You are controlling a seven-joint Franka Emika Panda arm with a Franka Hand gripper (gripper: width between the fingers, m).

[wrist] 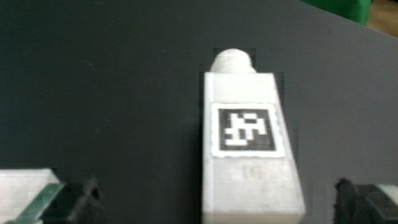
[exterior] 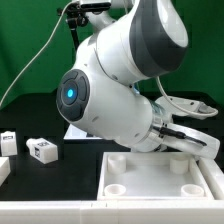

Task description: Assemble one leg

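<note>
The leg lies flat on the dark bench, tag up, probably toward the exterior view's right, where the arm hides it. It looks light, stiff and smooth, so it is best pinched across its long flat sides near the tag. The end effector is spread wide astride it, holding nothing.

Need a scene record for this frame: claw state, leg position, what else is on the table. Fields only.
claw: open, fingers wide apart
leg: between the fingers, touching neither, tag facing the wrist camera
panel: white, round corner sockets, under the claw in the exterior view
loose blocks: two tagged white ones at the exterior view's left
table: black
</note>
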